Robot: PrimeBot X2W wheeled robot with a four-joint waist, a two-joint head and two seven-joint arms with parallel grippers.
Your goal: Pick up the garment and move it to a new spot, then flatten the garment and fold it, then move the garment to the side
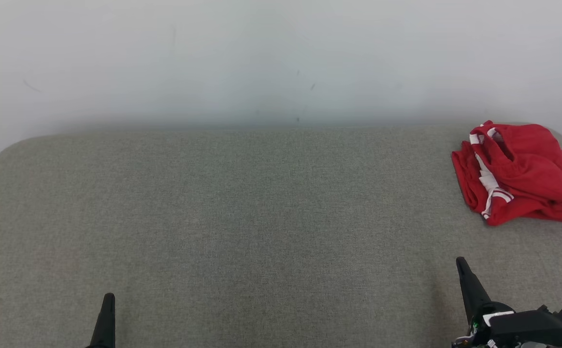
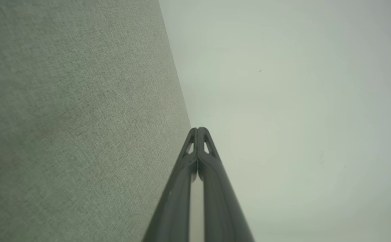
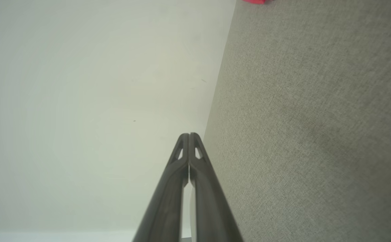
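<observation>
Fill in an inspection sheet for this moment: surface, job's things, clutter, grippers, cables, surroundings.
Surface: grey fabric surface, woven texture, rounded far corners.
Job's things: red garment with white stripes, bunched up at the far right, not yet flattened.
Clutter: nothing seen.
Grippers: left gripper and right gripper both shut, holding nothing, low at the near edge, apart from the garment.
Cables: nothing seen.
Surroundings: pale wall behind, with faint marks.

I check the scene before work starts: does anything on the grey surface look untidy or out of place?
Yes. The red garment lies crumpled in a heap at the far right of the surface, near its corner, not flat. Nothing else looks odd.
</observation>
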